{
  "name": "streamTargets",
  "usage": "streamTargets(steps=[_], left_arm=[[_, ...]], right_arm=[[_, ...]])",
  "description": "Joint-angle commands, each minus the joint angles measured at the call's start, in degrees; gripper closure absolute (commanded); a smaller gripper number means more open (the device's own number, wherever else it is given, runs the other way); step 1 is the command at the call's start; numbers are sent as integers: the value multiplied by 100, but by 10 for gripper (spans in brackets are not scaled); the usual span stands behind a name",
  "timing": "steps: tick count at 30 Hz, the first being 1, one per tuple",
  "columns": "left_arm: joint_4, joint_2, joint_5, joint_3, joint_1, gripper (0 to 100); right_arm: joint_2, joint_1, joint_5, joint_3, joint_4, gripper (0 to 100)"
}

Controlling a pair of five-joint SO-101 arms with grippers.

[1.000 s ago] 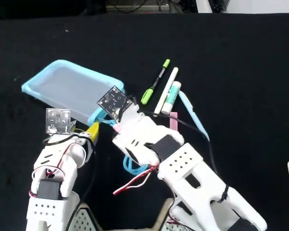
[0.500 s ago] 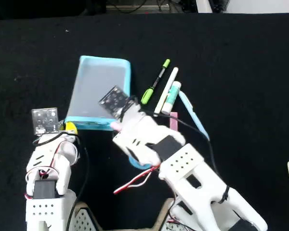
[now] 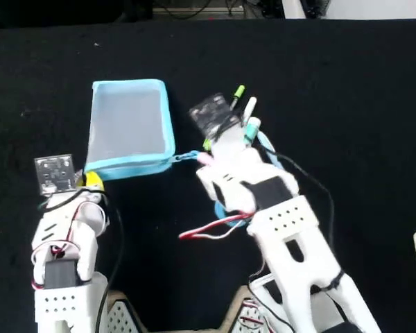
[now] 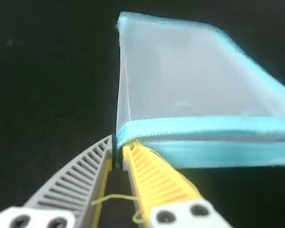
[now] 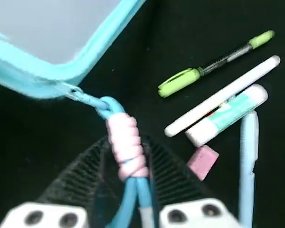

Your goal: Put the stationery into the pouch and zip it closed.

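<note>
Likely soft, floppy (light too): translucent light-blue zip pouch (image 3: 127, 123), left of middle on black table (image 3: 347, 76). Good holds: left gripper (image 4: 118, 145) clamped on near corner, right gripper (image 5: 127, 145) pinching pink-wrapped blue pull cord (image 5: 123, 127).

Even, bright light — shadows lost on the black table (image 3: 353, 90).

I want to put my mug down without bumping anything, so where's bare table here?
Bare table lies right of the pens, across the far side beyond the pouch, and left of the pouch. It is crowded between pouch and pens, where the right gripper holds the zipper cord.
</note>
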Motion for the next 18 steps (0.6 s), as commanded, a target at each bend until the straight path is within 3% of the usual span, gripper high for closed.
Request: streamTargets(steps=[1,7,10,18], left_arm=[[360,18,-62,-1226,-338,970],[580,79,-79,-1956,-259,970],[651,316,-466,-2352,-22,971],[1662,2629,-703,-5042,312,971]], right_arm=[[-251,299,35,-752,492,988],[-242,255,299,-1631,897,988],[-215,62,598,-1991,1134,988],[-215,-26,791,-2941,1732,988]])
